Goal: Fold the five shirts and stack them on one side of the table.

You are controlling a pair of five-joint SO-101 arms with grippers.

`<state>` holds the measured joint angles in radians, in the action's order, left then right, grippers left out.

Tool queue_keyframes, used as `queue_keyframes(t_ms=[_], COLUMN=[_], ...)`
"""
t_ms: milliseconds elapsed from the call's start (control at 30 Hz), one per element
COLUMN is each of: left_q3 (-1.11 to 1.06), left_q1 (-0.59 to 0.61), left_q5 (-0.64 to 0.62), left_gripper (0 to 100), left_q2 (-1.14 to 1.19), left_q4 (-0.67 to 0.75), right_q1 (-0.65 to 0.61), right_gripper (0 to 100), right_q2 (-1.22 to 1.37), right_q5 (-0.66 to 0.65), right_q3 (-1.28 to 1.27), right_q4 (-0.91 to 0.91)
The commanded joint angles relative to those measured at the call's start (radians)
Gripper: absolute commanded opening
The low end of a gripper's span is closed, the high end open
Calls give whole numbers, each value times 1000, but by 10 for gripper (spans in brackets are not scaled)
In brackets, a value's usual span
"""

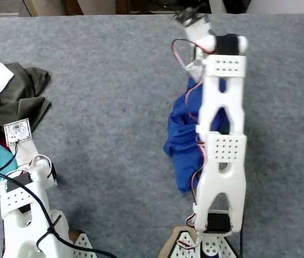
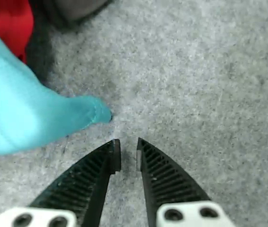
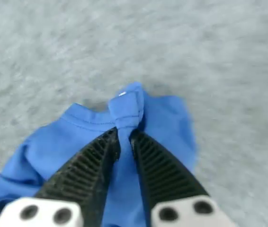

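Pinching a fold of the crumpled blue shirt [image 3: 165,125] in the right gripper [image 3: 124,144] near the grey carpeted table's [image 1: 114,80] far edge, probably for spreading; resting the left gripper [image 2: 127,155], narrowly parted, empty, beside the teal shirt [image 2: 20,118].

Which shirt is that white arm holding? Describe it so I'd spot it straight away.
On the grey table, look under the long white right arm stretched across it. The bunched blue shirt lies there alone, a fold pinched in the arm's jaws; the other shirts are piled at the left edge.
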<state>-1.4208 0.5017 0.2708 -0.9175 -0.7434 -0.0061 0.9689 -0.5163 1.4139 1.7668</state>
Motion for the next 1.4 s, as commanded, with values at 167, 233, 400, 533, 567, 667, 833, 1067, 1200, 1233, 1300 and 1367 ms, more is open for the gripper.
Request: queue_keyframes(t_ms=[167, 233, 400, 533, 567, 667, 833, 1067, 1200, 1233, 1300, 1367], left_q3=[107, 183, 396, 476, 489, 545, 755, 1155, 1339, 1370, 1418, 1458], left_q1=[-153, -284, -618, -847, -882, -939, -1007, -1171, -1226, -1229, -1232, -1252], left_q5=[-48, -127, -278, -288, -288, -292, -293, -295, -399, -454, -562, -634], left_gripper=[74, 74, 75, 75, 75, 75, 75, 81, 198, 235, 288, 303], left_q2=[-5, -5, -1, 82, 124, 285, 608, 917, 1026, 1052, 1102, 1159], left_q4=[-98, -153, -218, -166, -143, -68, -69, -261, -333, -333, -333, -333], right_q1=[205, 255, 414, 544, 573, 647, 748, 826, 849, 854, 865, 872], right_gripper=[6, 5, 5, 5, 5, 5, 5, 5, 5, 5, 5, 5], right_q2=[-289, -355, -398, -346, -329, -274, -160, -21, 19, 24, 33, 39], right_q5=[-15, -28, -31, -32, -34, -74, -120, -157, -164, -164, -164, -164], right_q3=[-104, -166, -243, -239, -239, -240, -239, -239, -237, -237, -237, -237], right_q4=[20, 17, -11, -54, -64, -78, -100, -143, -144, -147, -161, -173])
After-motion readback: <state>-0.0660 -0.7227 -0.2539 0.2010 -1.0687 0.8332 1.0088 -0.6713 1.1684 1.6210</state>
